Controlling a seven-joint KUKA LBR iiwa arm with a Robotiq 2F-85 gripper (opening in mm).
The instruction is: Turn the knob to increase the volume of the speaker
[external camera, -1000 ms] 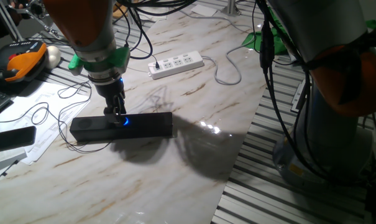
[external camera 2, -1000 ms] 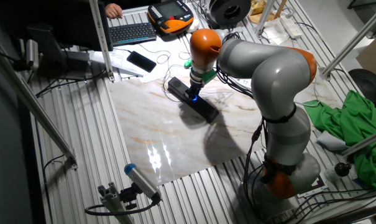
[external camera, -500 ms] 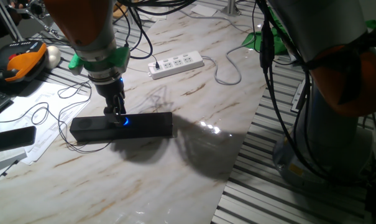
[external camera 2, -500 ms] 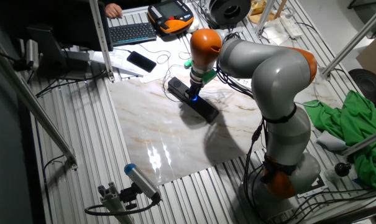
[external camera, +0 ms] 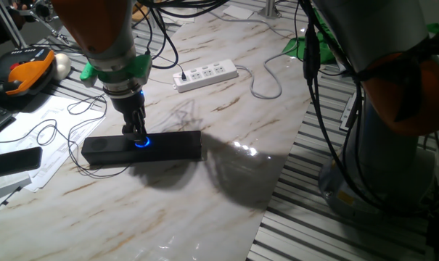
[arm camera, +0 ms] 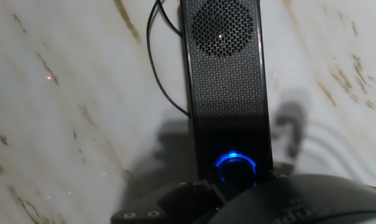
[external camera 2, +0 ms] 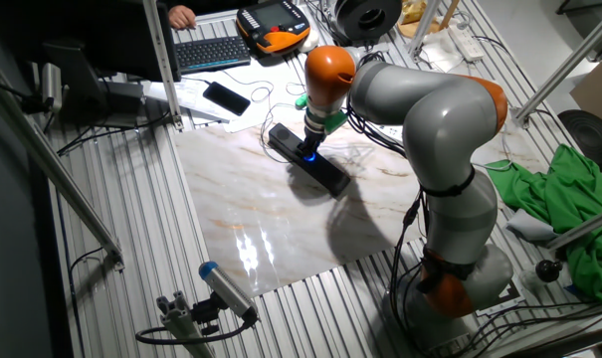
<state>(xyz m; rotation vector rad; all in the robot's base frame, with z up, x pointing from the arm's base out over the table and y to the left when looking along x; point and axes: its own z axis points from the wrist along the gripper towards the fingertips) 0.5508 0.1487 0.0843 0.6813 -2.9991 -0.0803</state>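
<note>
The long black speaker bar lies on the marble tabletop. The hand is down on its blue-glowing knob; a white power strip sits well behind.

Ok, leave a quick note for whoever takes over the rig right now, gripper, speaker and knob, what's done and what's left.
Gripper: down on the knob; grip not visible, so open or shut can't be told.
Speaker: flat on the marble table, cable trailing off one end, knob ring glowing blue.
Done: arm positioned at the knob.
Left: turn the knob to raise volume. How far it is already turned can't be read.
</note>
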